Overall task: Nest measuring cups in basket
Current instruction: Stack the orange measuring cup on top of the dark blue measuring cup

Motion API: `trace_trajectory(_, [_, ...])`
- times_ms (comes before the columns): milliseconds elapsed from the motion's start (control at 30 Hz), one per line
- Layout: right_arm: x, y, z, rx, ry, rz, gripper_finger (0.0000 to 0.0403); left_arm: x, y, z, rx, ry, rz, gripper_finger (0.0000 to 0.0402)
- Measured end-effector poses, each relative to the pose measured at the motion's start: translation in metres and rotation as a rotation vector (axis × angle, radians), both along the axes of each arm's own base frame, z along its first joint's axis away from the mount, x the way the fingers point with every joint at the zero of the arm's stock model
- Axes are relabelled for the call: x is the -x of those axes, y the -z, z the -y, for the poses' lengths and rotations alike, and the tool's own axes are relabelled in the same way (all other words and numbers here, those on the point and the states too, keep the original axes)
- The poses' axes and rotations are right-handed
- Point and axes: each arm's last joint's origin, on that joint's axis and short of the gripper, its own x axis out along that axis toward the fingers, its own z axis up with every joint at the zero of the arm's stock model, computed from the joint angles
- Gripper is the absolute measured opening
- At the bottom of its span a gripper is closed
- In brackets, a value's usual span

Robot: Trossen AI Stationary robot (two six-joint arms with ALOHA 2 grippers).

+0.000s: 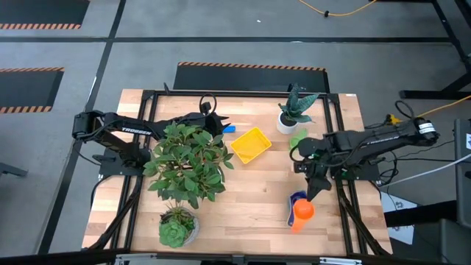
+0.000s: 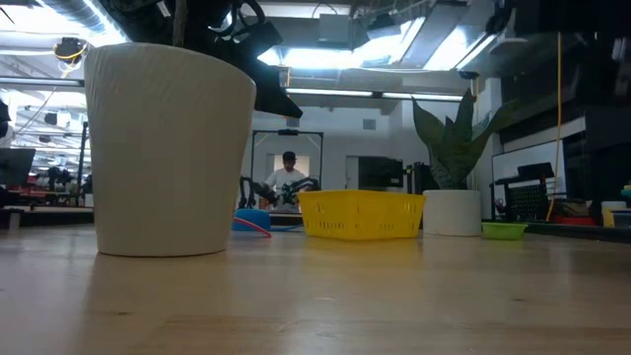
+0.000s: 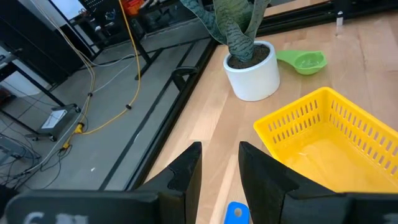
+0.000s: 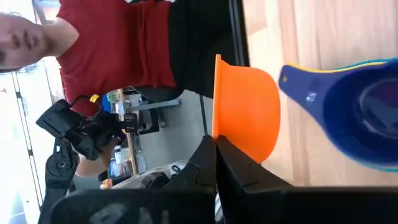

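Note:
The yellow basket (image 1: 250, 144) stands mid-table, also in the left wrist view (image 3: 336, 143) and the low view (image 2: 360, 214). My left gripper (image 1: 223, 122) (image 3: 221, 171) is open beside the basket's far-left corner, over a small blue cup's handle (image 3: 236, 213) (image 1: 229, 129). The green cup (image 1: 298, 137) (image 3: 303, 61) lies by the white pot (image 3: 252, 78). My right gripper (image 1: 312, 194) (image 4: 216, 155) is shut on the orange cup (image 1: 303, 211) (image 4: 245, 112) near the table's near-right corner. A dark blue cup (image 1: 296, 199) (image 4: 354, 112) lies right beside it. My right gripper pinches the orange cup at its rim-level edge (image 4: 216, 134), which runs thin and edge-on between the two shut fingers. Whether that edge is the rim or the flat handle, I cannot tell. The bowl (image 4: 249, 106) bulges toward the wood; whether it rests on it I cannot tell.
A large leafy plant (image 1: 188, 162) in a white pot (image 2: 168, 148) covers the table's left middle, and a small succulent pot (image 1: 176, 228) stands near the near-left corner. A spiky plant (image 1: 294, 110) is at the far right. A person in red shows beyond the table (image 4: 118, 43).

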Motion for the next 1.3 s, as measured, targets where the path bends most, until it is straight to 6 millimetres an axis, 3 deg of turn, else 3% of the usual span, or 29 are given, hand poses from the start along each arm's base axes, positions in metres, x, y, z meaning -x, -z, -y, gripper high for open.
trace_trajectory(367, [0.012,0.035,0.002,0.024,-0.001,-0.096,0.0005,0.000,0.000,0.000,0.000,0.000,0.000,0.0098])
trace_trajectory(900, [0.007,0.032,0.007,0.031,-0.008,0.023,0.0009,0.000,0.000,0.000,0.000,-0.001,0.000,0.0098])
trace_trajectory(1300, [0.008,0.034,0.011,0.042,0.022,-0.011,0.0010,0.000,0.000,0.000,0.000,-0.001,0.000,0.0098])
